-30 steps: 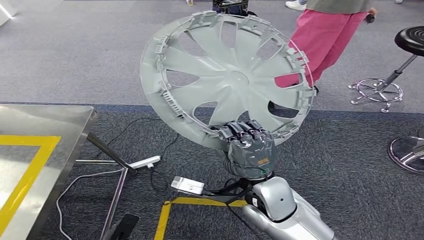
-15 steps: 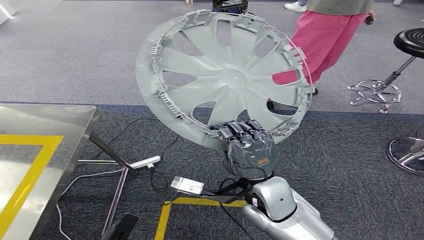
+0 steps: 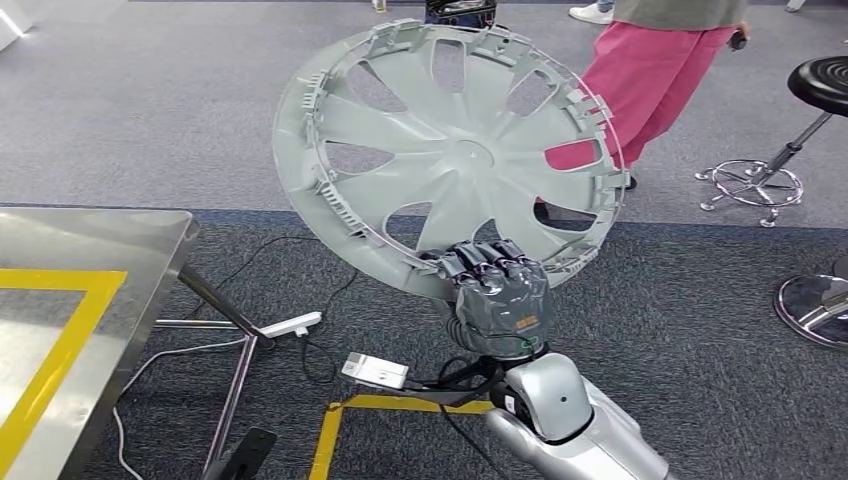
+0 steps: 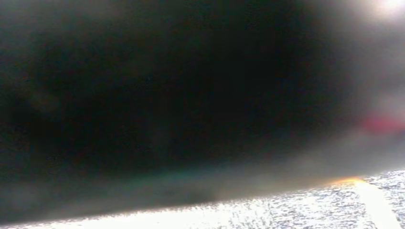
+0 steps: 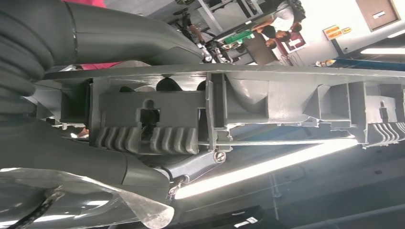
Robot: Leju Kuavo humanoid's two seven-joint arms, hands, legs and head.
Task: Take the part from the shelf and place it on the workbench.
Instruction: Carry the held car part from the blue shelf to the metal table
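Right hand (image 3: 500, 300) clenched on the lower rim of the grey wheel cover (image 3: 450, 165), at roughly 6 o'clock on the disc. Cover held upright and tilted, inner ribbed side toward the camera, raised above the carpeted floor (image 3: 130, 110). Steel workbench (image 3: 120, 250) with yellow tape outline at 9 o'clock from the hand, well apart from the cover. Power strip (image 3: 375, 371) and cables on the floor to the left of the hand. Person in pink trousers (image 3: 650, 80) at 1 o'clock behind the cover; black stool (image 3: 815, 90) at 2 o'clock. Right wrist view: rim clips of the cover (image 5: 267, 107) seated between thumb and fingers (image 5: 119, 33). Left hand: cannot tell, wrist view dark and blurred.
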